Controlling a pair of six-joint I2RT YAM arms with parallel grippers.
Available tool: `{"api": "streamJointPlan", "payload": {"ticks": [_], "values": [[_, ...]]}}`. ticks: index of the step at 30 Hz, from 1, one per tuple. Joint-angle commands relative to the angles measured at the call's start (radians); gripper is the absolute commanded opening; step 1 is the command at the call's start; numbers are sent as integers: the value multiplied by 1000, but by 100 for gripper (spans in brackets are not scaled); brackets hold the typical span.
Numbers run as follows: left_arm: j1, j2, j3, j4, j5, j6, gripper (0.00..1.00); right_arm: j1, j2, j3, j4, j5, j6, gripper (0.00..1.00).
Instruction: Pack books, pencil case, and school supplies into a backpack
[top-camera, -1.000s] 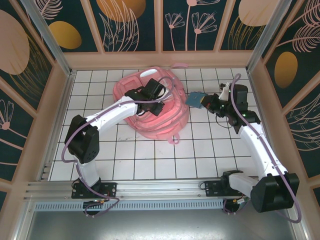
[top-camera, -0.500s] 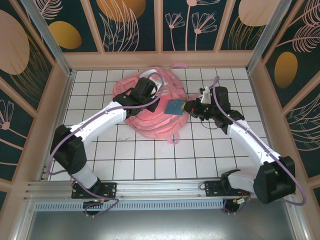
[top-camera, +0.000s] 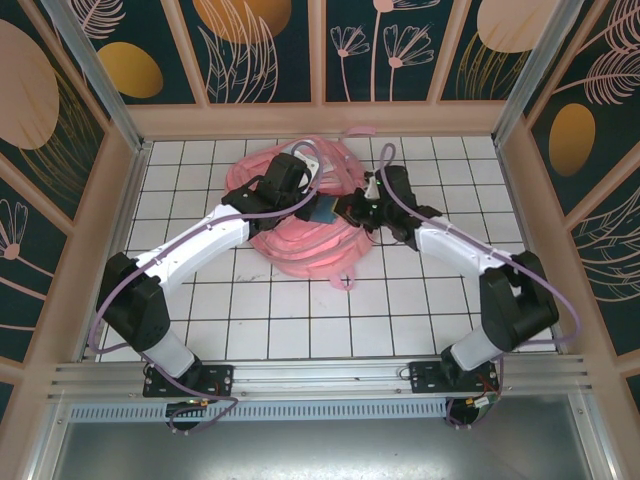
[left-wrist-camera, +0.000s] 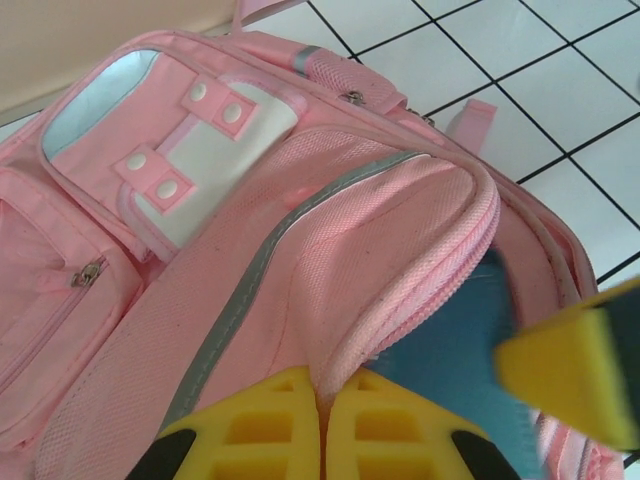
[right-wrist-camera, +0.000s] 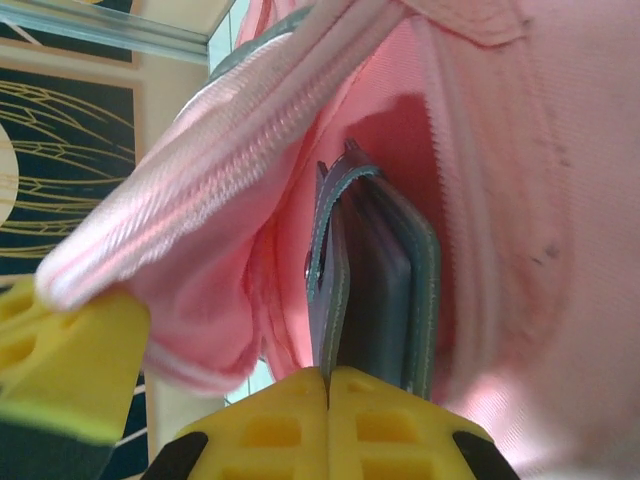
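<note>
The pink backpack lies at the back middle of the tiled table. My left gripper is shut on the zipper rim of the backpack and holds its mouth apart. In the top view that left gripper sits over the bag's middle. My right gripper is shut on a blue pencil case, whose far end is inside the pink opening. The pencil case shows blue under the lifted rim, and the right gripper meets the bag from the right. The books are out of view.
A pink strap trails off the backpack toward the front. Wooden walls close in the table at the back and sides. White tiles lie open in front of the bag.
My right gripper has carried the blue pencil case leftward from beside the backpack into its mouth. My left gripper has shifted slightly back while holding the rim.
</note>
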Motion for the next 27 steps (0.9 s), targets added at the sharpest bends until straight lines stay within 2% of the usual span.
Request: {"api": "streamJointPlan", "payload": {"ticks": [1, 4, 8, 11, 14, 18, 20, 24, 27], "values": [[2, -32, 34, 144, 16, -53, 0, 24, 82, 83, 139, 69, 57, 0], [3, -28, 39, 136, 5, -76, 0, 24, 145, 139, 133, 89, 57, 1], [2, -23, 35, 127, 2, -105, 6, 17, 105, 126, 83, 97, 23, 28], [6, -16, 34, 112, 13, -132, 15, -2, 26, 63, 24, 82, 0, 38], [17, -5, 44, 88, 90, -165, 30, -42, -74, -47, -3, 26, -9, 41], [48, -17, 16, 95, 211, -221, 53, -95, -220, -169, -52, 24, -50, 42], [69, -35, -15, 108, 244, -252, 60, -127, -276, -205, -56, 21, -60, 45], [126, -86, -110, 122, 197, -330, 77, -140, -290, -201, -50, 2, -62, 55], [184, -131, -200, 136, 163, -402, 83, -104, -241, -178, -20, -25, -29, 60]]}}
